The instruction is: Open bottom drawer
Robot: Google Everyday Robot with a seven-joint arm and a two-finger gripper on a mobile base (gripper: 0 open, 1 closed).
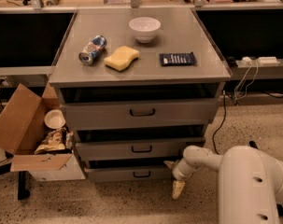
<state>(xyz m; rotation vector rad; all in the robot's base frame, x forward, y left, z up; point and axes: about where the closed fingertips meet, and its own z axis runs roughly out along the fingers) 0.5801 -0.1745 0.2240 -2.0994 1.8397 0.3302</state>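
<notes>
Tool (177, 186) low off right end of bottom drawer (110, 174); handle (142, 174) at tool's 10 o'clock, long axis horizontal. Tool grip state: cannot tell.

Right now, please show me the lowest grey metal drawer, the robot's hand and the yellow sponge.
lowest grey metal drawer (110, 174): camera view, its front, left of centre.
robot's white hand (176, 181): camera view, its middle, low by that drawer's right end.
yellow sponge (121, 58): camera view, its top face.
</notes>
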